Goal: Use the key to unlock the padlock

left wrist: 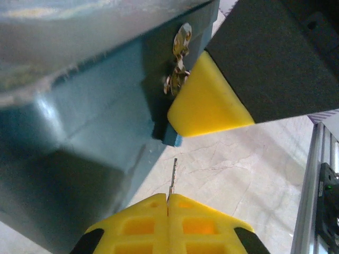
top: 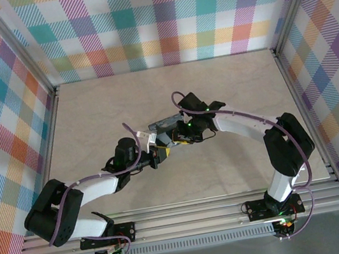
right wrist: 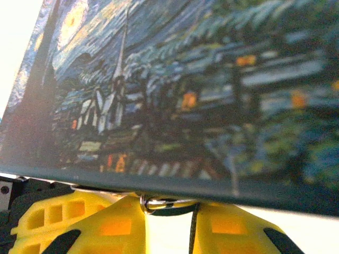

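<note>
Left pincer (left wrist: 168,206): clenched at the bottom centre of my left wrist view, its yellow tips pressed together on the key.
Key (left wrist: 172,177): a thin dark sliver standing up out of the seam between those tips. It points toward the top of the frame and touches nothing else.
Padlock (left wrist: 179,58): small and blue, hanging against the teal side of the tin box (left wrist: 79,132) at the centre of the same view. It is above the key's tip and apart from it.
Right pincer (right wrist: 169,211): low in my right wrist view, with a small metal loop (right wrist: 156,201) between its yellow fingers, just under the box's painted face. In the left wrist view, one of its fingertips (left wrist: 206,103) sits right against the padlock. I cannot tell whether it is gripping or only resting there.
Table (left wrist: 238,169): pale and marbled, at the lower right of the left wrist view.
Progress: by my judgement, the key is in hand and roughly aimed, with the lock steadied.
Remaining: the key is not yet inserted, and I cannot make out the keyhole. I have yet to close the gap, seat the key, turn it and free the shackle.
</note>
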You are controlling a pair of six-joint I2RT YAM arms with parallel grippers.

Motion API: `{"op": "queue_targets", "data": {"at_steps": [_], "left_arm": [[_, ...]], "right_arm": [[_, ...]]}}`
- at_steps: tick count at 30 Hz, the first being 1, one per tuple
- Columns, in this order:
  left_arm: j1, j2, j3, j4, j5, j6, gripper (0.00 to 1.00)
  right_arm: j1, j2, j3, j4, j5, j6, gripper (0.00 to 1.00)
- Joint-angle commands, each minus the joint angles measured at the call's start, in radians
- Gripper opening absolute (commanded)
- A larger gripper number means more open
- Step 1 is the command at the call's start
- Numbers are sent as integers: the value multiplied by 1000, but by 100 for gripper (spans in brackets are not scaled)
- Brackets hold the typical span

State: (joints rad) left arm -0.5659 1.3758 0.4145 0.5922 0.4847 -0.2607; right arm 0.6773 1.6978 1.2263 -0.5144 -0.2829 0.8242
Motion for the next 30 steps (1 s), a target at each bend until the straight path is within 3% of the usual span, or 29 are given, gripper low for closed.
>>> {"op": "queue_targets", "data": {"at_steps": [1, 30], "left_arm": [[-15, 18, -19, 87, -16, 26, 0], [-31, 113, -10, 185, -12, -62, 0]], "right_arm": [[-15, -39, 39, -10, -81, 26, 0], [-33, -61, -12, 65, -90, 108, 0]]}}
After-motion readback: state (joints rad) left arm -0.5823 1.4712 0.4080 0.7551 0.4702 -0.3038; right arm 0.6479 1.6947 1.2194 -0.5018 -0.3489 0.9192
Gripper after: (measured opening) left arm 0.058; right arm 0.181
